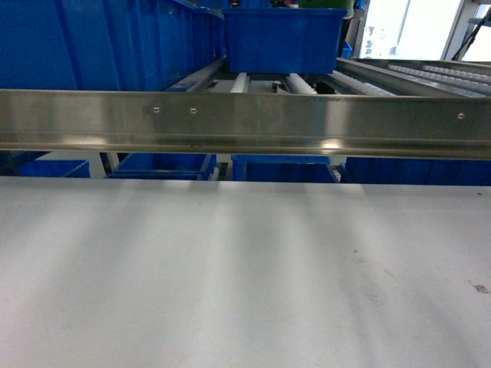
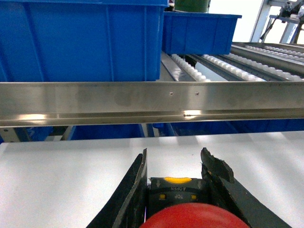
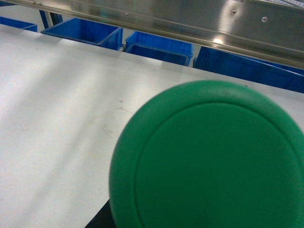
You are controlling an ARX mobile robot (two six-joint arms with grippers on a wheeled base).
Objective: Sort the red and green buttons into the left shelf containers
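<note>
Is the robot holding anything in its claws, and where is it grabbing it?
The left gripper clamps the red button by its black body, just under the cap. The green button fills the right wrist view, probably held, but no fingers show.

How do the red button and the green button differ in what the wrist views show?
The red button sits between the left hand's two fingers, black body and yellow tab visible; the green button shows only its cap. Red is cut off at the frame's bottom; green fills much of its view, hiding the right hand. Both have round, smooth caps above the white table.
</note>
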